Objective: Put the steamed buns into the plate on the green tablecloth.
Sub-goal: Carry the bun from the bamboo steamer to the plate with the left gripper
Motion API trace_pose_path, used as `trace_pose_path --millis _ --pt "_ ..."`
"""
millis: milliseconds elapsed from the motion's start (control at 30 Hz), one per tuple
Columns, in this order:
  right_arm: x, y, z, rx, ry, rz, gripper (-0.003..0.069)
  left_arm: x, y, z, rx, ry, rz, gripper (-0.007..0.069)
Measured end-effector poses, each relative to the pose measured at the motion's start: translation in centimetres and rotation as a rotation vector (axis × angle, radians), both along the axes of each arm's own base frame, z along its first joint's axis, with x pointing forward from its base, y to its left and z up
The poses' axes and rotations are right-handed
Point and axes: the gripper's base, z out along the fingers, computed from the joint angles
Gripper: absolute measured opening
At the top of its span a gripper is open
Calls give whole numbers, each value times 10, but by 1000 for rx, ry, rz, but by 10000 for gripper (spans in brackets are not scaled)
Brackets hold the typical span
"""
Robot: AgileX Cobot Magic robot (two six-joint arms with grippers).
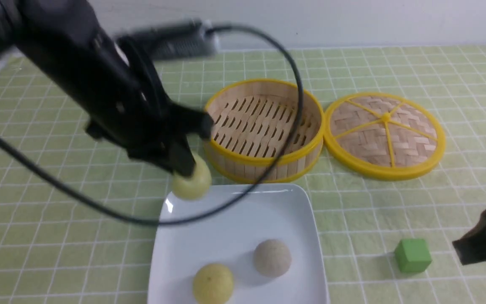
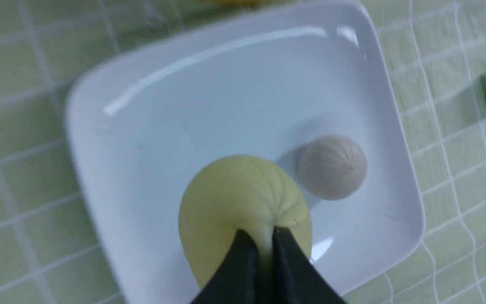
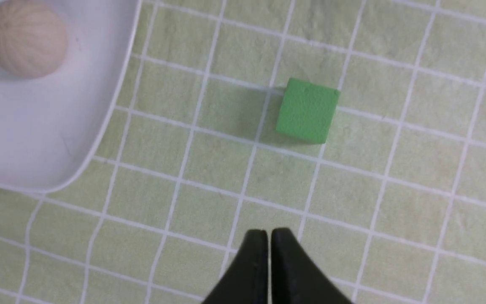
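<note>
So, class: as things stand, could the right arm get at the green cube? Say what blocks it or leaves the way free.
Probably yes. The right pincer hangs close to the green cube, with only green tablecloth between them. It is shut and empty, so it would need to open first.

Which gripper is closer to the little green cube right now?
Right. The right gripper is shut and empty just right of the green cube. The left gripper is across the plate, pinching a yellow bun above its far left corner.
</note>
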Motion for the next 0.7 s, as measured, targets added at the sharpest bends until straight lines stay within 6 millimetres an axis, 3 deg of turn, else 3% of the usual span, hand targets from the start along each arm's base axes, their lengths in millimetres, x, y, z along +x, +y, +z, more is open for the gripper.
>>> trace_pose_path --millis 100,200,333,433,700 --pt "-7 -4 7 19 -33 0 36 -7 -16 -44 -10 -11 -19 23" --pt "-17 -11 16 42 -72 0 38 -1 -24 -72 -10 -48 6 29" --pt "-36 -23 27 61 -109 -2 43 7 -28 -91 1 -38 26 50" --pt "-52 -33 34 72 -134 -4 46 9 -29 -98 10 -23 27 82" --pt "-125 -80 51 143 -310 -5 56 11 -29 -100 23 -17 46 343"
